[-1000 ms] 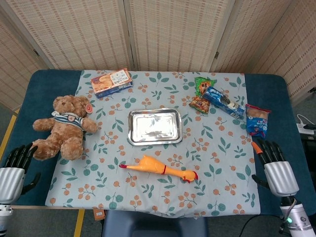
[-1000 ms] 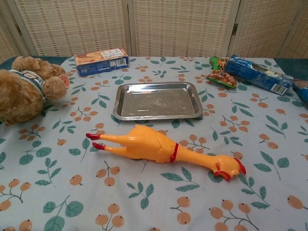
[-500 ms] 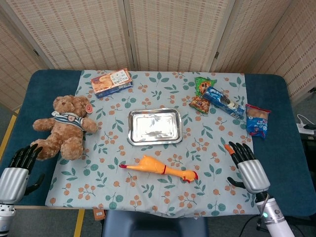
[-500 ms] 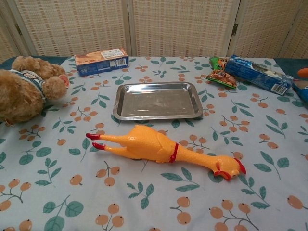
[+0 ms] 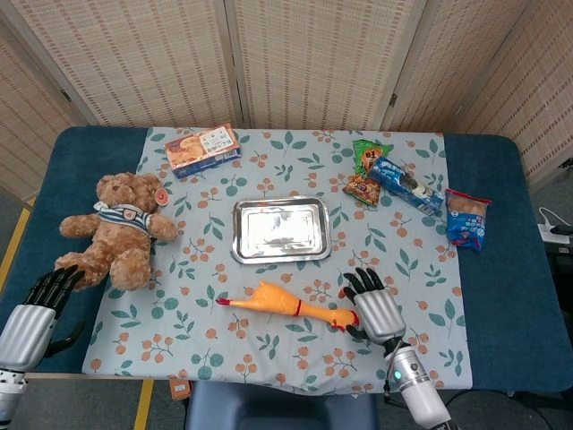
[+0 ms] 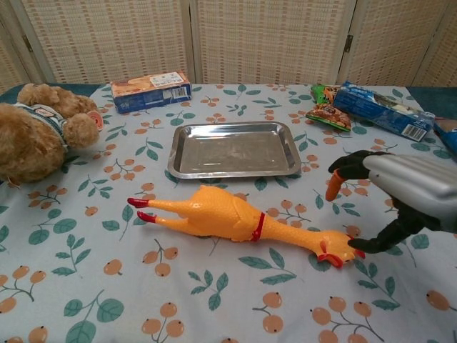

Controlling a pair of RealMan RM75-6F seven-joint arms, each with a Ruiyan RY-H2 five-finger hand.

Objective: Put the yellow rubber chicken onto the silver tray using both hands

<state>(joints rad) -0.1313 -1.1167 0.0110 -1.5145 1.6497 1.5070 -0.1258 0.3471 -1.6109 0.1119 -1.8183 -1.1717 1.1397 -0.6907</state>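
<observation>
Here, no print on the snack box point(image 5: 202, 149) or the blue packets point(image 5: 407, 185) is legible; the yellow rubber chicken point(image 5: 288, 306) lies on its side on the floral tablecloth point(image 5: 269, 358), just in front of the silver tray point(image 5: 280, 229) and apart from it; red feet point toward the robot's left, red comb and beak toward its right, a red band circling the neck; the right hand point(image 5: 374, 306) sits beside the head, fingers spread, thumb tip at the comb, grasping nothing; the left hand point(image 5: 36, 309) rests near the teddy bear point(image 5: 118, 231), fingers extended, holding nothing.
</observation>
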